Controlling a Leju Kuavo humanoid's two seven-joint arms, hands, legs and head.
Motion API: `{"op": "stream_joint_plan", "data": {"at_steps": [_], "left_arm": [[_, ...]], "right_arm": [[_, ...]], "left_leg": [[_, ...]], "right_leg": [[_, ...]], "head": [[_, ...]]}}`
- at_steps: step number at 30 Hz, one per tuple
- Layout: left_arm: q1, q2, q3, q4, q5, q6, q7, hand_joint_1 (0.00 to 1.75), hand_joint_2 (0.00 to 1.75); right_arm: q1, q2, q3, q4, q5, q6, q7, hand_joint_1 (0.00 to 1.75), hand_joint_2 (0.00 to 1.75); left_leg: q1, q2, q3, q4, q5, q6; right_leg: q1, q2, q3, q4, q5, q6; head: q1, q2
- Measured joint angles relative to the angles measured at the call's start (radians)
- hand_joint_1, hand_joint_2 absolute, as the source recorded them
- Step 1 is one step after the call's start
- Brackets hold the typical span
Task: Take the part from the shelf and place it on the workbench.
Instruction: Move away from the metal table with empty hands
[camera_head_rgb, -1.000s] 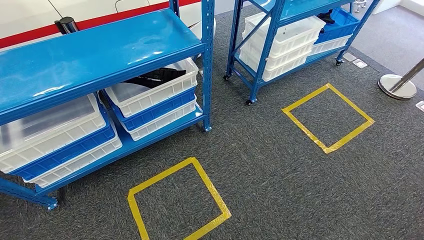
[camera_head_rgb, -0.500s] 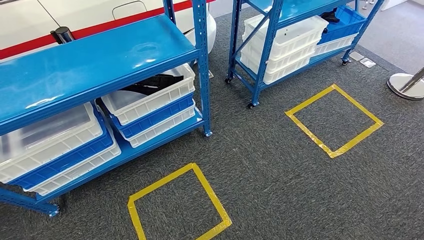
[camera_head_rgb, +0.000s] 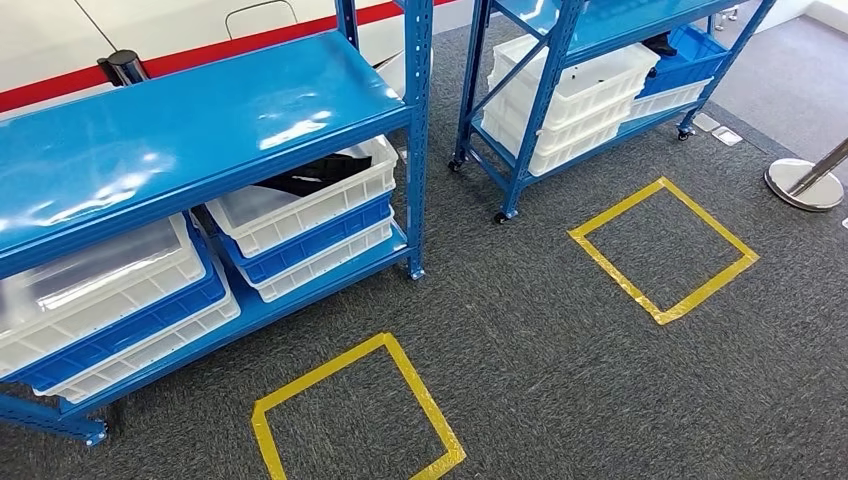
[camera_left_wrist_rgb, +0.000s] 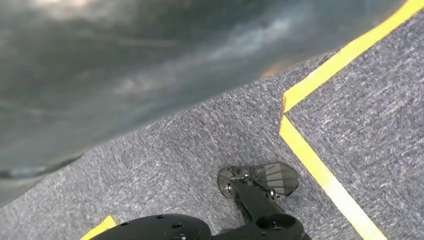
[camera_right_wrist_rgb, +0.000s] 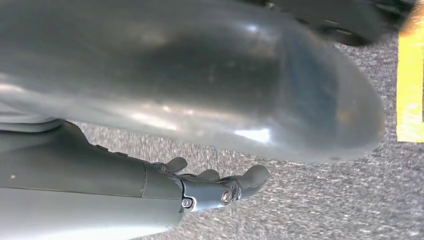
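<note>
1. At ten o'clock in the head view, a dark part (camera_head_rgb: 312, 177) is seen lying in the top white bin (camera_head_rgb: 322, 196) on the near blue shelf (camera_head_rgb: 190, 125).
2. Yellow tape squares (camera_head_rgb: 350, 412) are marked on the grey carpet (camera_head_rgb: 560, 350).
3. Over carpet, the right hand (camera_right_wrist_rgb: 220, 187) is seen with fingers extended, nothing held.
4. The left hand's state cannot be told.

This looks like a workshop or warehouse floor. Two blue steel racks (camera_head_rgb: 200, 130) fill the upper left and top centre of the head view, loaded with stacked white and blue plastic bins (camera_head_rgb: 310, 205) (one holding dark parts). Yellow tape squares (camera_head_rgb: 660, 250) mark the grey carpet (camera_head_rgb: 540, 360), and a stanchion base (camera_head_rgb: 805, 185) sits at the right edge.
</note>
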Motion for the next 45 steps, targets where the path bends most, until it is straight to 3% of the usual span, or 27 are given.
{"op": "stream_joint_plan", "data": {"at_steps": [1,2,4,5,7,11,13,15,16,17,18,21,23,26,28,30,32,33,35,36,38,41,43,45], "left_arm": [[0.000,0.000,0.000,0.000,0.000,0.003,0.000,0.00,0.00],[0.000,-0.001,0.000,0.000,-0.001,0.007,0.001,0.00,0.00],[0.001,-0.002,0.000,0.000,-0.003,0.015,0.003,0.00,0.00],[0.001,-0.003,0.000,0.000,-0.004,0.017,0.003,0.00,0.00],[0.000,-0.003,0.000,0.000,-0.005,0.020,0.004,0.00,0.00],[0.000,-0.003,0.000,0.000,-0.011,0.024,0.008,0.00,0.00],[0.000,-0.003,0.000,0.000,-0.015,0.025,0.010,0.00,0.00],[0.001,-0.003,-0.001,0.000,-0.016,0.026,0.011,0.00,0.00],[0.001,-0.004,-0.001,0.000,-0.017,0.026,0.011,0.00,0.00],[0.002,-0.004,-0.001,0.000,-0.017,0.026,0.012,0.00,0.00],[0.002,-0.004,-0.001,0.000,-0.017,0.026,0.012,0.00,0.00],[0.001,-0.003,-0.001,0.000,-0.017,0.026,0.012,0.00,0.00],[-0.001,-0.004,-0.001,0.000,-0.017,0.028,0.014,0.00,0.00],[-0.001,-0.005,-0.001,0.000,-0.017,0.031,0.016,0.00,0.00],[-0.001,-0.005,-0.001,0.000,-0.017,0.032,0.016,0.00,0.00],[-0.001,-0.005,-0.001,0.000,-0.017,0.032,0.016,0.00,0.00],[-0.001,-0.006,-0.001,0.000,-0.017,0.032,0.017,0.00,0.00],[0.000,-0.007,-0.001,0.000,-0.018,0.032,0.017,0.00,0.00],[0.000,-0.009,-0.001,0.000,-0.018,0.032,0.017,0.00,0.00],[0.000,-0.010,-0.001,0.000,-0.018,0.032,0.017,0.00,0.00],[0.000,-0.010,-0.001,0.000,-0.018,0.033,0.017,0.00,0.00],[0.001,-0.010,-0.001,0.000,-0.018,0.033,0.017,0.00,0.00],[0.001,-0.009,-0.001,0.000,-0.018,0.033,0.017,0.00,0.00],[0.000,-0.010,-0.001,0.000,-0.018,0.033,0.017,0.00,0.00]], "right_arm": [[0.000,0.000,0.000,0.000,0.001,0.000,0.000,0.00,0.00],[0.001,-0.001,0.000,0.000,0.003,-0.001,0.000,0.00,0.00],[0.000,-0.002,0.000,0.000,0.004,-0.002,0.001,0.00,0.00],[0.000,-0.002,0.000,0.000,0.005,-0.003,0.001,0.00,0.00],[0.000,-0.002,0.000,0.000,0.009,-0.004,0.002,0.00,0.00],[0.000,-0.001,0.000,0.000,0.016,-0.006,0.006,0.00,0.00],[0.000,-0.001,0.000,0.000,0.018,-0.007,0.008,0.00,0.00],[0.000,0.000,0.000,0.000,0.019,-0.008,0.010,0.00,0.00],[0.001,0.000,0.000,0.000,0.019,-0.008,0.011,0.00,0.00],[0.001,-0.001,0.000,0.000,0.020,-0.008,0.011,0.00,0.00],[0.001,-0.001,0.000,0.000,0.020,-0.008,0.011,0.00,0.00],[0.000,-0.001,0.000,0.000,0.021,-0.008,0.011,0.00,0.00],[0.000,-0.001,0.000,0.000,0.021,-0.008,0.011,0.00,0.00],[0.000,-0.001,0.000,0.000,0.025,-0.008,0.013,0.00,0.00],[0.000,-0.001,0.000,0.000,0.027,-0.008,0.014,0.00,0.00],[0.001,-0.001,0.000,0.000,0.030,-0.008,0.014,0.00,0.00],[0.002,-0.001,0.000,0.000,0.032,-0.008,0.015,0.00,0.00],[0.003,-0.001,0.000,0.000,0.033,-0.008,0.015,0.00,0.00],[0.004,-0.003,0.000,0.000,0.033,-0.009,0.015,0.00,0.00],[0.005,-0.003,0.000,0.000,0.033,-0.009,0.015,0.00,0.00],[0.004,-0.002,0.000,0.000,0.033,-0.009,0.015,0.00,0.00],[0.001,-0.002,0.000,0.000,0.033,-0.010,0.015,0.00,0.00],[0.001,-0.001,0.000,0.000,0.033,-0.010,0.015,0.00,0.00],[0.002,-0.001,0.000,0.000,0.033,-0.010,0.015,0.00,0.00]], "left_leg": [[0.000,-0.001,0.002,0.000,-0.003,0.001],[0.001,-0.002,0.005,0.000,-0.006,0.001],[0.002,-0.006,0.016,0.000,-0.015,-0.005],[0.001,-0.008,0.022,0.001,-0.020,-0.011],[-0.002,-0.011,0.030,0.001,-0.030,-0.023],[0.001,-0.011,0.035,0.006,-0.043,-0.042],[0.003,-0.006,0.001,0.085,-0.088,-0.049],[0.003,-0.002,-0.065,0.213,-0.146,-0.052],[0.003,-0.002,-0.091,0.259,-0.157,-0.052],[0.003,-0.001,-0.102,0.270,-0.148,-0.051],[0.003,0.001,-0.093,0.243,-0.121,-0.049],[-0.002,0.028,-0.013,0.061,-0.025,-0.036],[-0.010,0.040,0.007,0.010,-0.012,-0.029],[-0.010,0.020,0.007,-0.002,-0.003,-0.013],[-0.004,0.009,0.008,-0.009,0.006,-0.001],[-0.004,-0.002,0.003,-0.009,0.009,0.004],[-0.004,-0.016,0.001,-0.009,0.009,0.004],[-0.003,-0.024,0.002,-0.008,0.010,0.004],[-0.002,-0.040,0.003,-0.008,0.009,0.000],[-0.004,-0.047,0.003,-0.007,0.008,-0.004],[-0.009,-0.057,0.002,-0.006,0.007,-0.016],[-0.006,-0.057,-0.001,-0.004,0.005,-0.032],[-0.003,-0.032,-0.023,0.052,-0.031,-0.041],[-0.003,-0.008,-0.081,0.176,-0.095,-0.047]], "right_leg": [[-0.001,0.000,-0.027,0.032,-0.001,0.005],[-0.003,0.000,-0.036,0.027,0.015,0.014],[-0.006,-0.001,0.000,-0.085,0.082,0.035],[-0.006,-0.001,0.027,-0.151,0.114,0.040],[-0.004,0.000,0.065,-0.227,0.146,0.030],[-0.004,-0.002,0.077,-0.238,0.148,-0.004],[-0.009,-0.008,0.082,-0.241,0.146,-0.019],[-0.005,-0.015,0.087,-0.241,0.142,-0.028],[-0.003,-0.017,0.089,-0.241,0.141,-0.030],[-0.002,-0.020,0.092,-0.241,0.139,-0.031],[-0.001,-0.023,0.095,-0.241,0.138,-0.032],[0.006,-0.031,0.105,-0.239,0.132,-0.028],[0.011,-0.038,0.108,-0.240,0.129,-0.020],[0.009,-0.047,0.105,-0.237,0.124,-0.004],[0.008,-0.033,0.074,-0.174,0.090,-0.002],[0.005,-0.018,0.012,-0.046,0.037,-0.005],[0.003,-0.015,-0.028,0.031,0.018,0.001],[0.001,-0.014,-0.021,0.014,0.032,0.010],[-0.004,-0.002,0.039,-0.113,0.084,0.027],[-0.005,0.008,0.070,-0.177,0.106,0.030],[-0.005,0.020,0.102,-0.241,0.126,0.020],[-0.004,0.007,0.106,-0.245,0.131,-0.002],[-0.007,-0.004,0.109,-0.249,0.132,-0.018],[-0.004,-0.017,0.111,-0.249,0.130,-0.030]], "head": [[0.000,0.000],[0.000,0.000],[0.000,0.000],[0.001,0.000],[0.001,0.000],[0.001,0.000],[-0.002,0.000],[-0.004,0.000],[-0.004,0.000],[-0.004,0.000],[-0.004,0.000],[-0.003,0.000],[-0.001,0.000],[0.000,0.000],[0.004,0.000],[0.008,0.000],[0.008,0.000],[0.008,0.000],[0.010,0.000],[0.011,0.000],[0.011,0.000],[0.011,0.000],[0.007,0.000],[0.003,0.000]]}}
